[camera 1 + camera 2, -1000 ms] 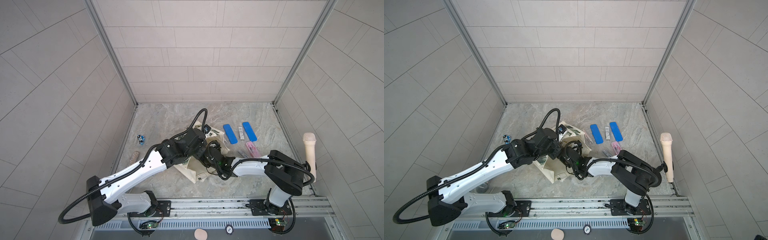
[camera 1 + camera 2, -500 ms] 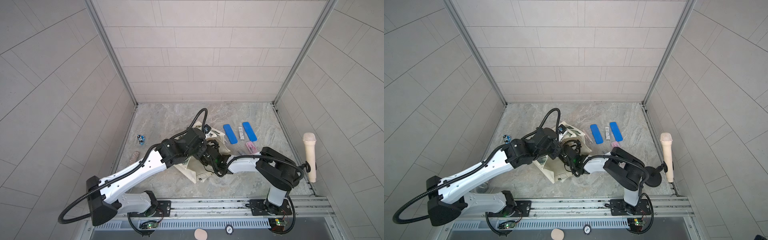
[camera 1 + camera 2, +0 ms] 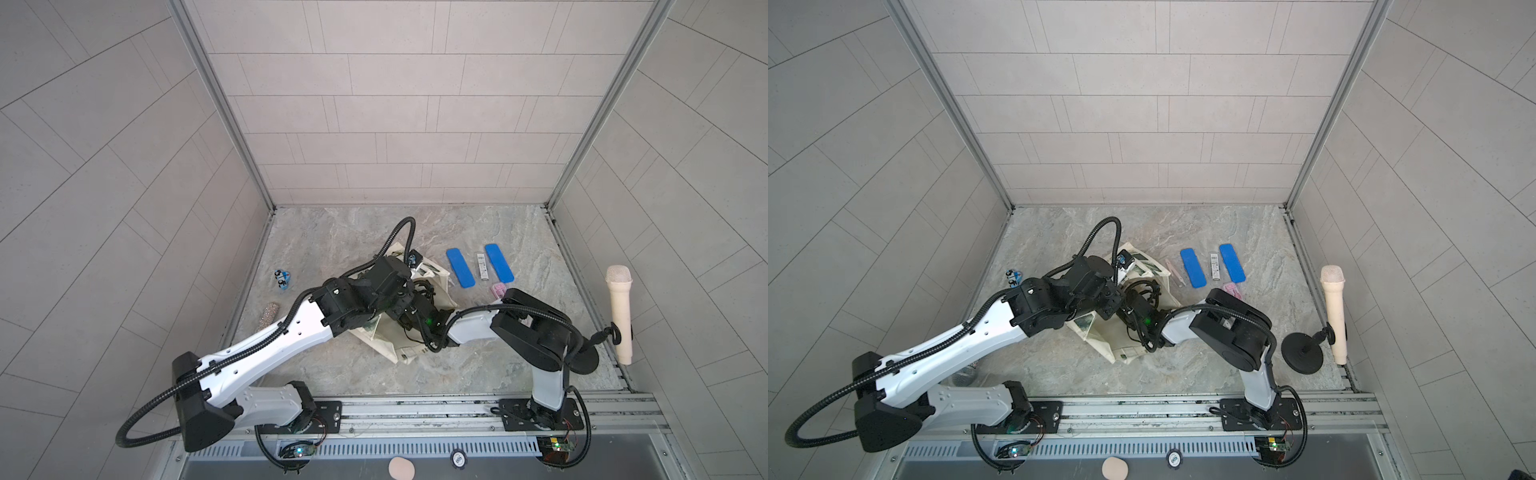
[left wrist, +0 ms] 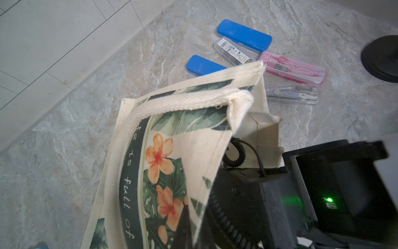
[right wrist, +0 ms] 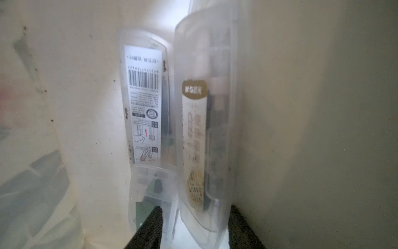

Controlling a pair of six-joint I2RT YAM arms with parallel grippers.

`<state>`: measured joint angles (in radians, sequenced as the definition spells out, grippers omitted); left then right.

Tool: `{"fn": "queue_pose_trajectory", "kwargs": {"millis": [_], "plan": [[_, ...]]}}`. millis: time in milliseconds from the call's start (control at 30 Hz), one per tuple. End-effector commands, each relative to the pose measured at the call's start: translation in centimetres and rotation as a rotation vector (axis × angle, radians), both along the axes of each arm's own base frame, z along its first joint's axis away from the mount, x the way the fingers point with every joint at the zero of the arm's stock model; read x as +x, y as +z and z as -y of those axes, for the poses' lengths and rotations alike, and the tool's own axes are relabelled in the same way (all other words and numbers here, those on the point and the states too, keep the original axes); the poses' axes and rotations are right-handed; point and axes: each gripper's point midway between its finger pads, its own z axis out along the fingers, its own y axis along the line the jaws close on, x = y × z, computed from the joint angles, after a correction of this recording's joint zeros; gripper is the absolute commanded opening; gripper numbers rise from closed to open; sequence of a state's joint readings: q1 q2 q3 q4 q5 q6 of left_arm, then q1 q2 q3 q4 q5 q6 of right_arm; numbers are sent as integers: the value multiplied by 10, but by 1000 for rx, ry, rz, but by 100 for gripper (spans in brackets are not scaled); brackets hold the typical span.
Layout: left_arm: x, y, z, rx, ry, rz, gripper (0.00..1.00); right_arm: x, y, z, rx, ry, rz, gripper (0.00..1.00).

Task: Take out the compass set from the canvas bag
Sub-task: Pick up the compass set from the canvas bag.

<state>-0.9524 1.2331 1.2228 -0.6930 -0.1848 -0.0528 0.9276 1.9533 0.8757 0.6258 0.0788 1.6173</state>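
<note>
The canvas bag [image 3: 390, 345] [image 3: 1105, 334] lies on its side mid-floor, cream with green leaves and orange flowers [image 4: 159, 155]. My left gripper [image 4: 193, 228] is shut on the cloth edge at its mouth and holds it up. My right arm reaches inside, so its gripper is hidden in both top views. In the right wrist view, the right gripper [image 5: 196, 208] stands open. Between its fingers is the near end of a compass set in a frosted case with a gold label [image 5: 204, 129]. A second frosted case with a barcode label [image 5: 144, 103] lies beside it, partly behind one finger [image 5: 155, 217].
Outside the bag lie two blue cases [image 3: 460, 268] [image 3: 498, 263], a clear barcode case [image 3: 481, 266], a pink compass case [image 4: 295, 69] and a clear one [image 4: 293, 93]. A microphone [image 3: 619, 316] on a black stand is at the right wall. A small blue toy [image 3: 282, 279] is at the left.
My right arm has pushed further left into the bag, and its jaws have narrowed slightly. The left arm and the bag have stayed put.
</note>
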Motion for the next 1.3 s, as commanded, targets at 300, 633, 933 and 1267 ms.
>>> {"fn": "queue_pose_trajectory", "kwargs": {"millis": [300, 633, 933, 1267], "plan": [[0, 28, -5, -45, 13, 58, 0, 14, 28, -12, 185, -5, 136, 41], [0, 34, -7, -42, 17, 66, 0, 14, 10, -6, 159, -27, 73, 41], [0, 33, -7, -41, 18, 65, 0, 6, -12, -3, 71, -7, -19, 40], [1, 31, -9, -27, 18, 67, 0, 6, -24, -7, 69, 17, -51, 25]]}}
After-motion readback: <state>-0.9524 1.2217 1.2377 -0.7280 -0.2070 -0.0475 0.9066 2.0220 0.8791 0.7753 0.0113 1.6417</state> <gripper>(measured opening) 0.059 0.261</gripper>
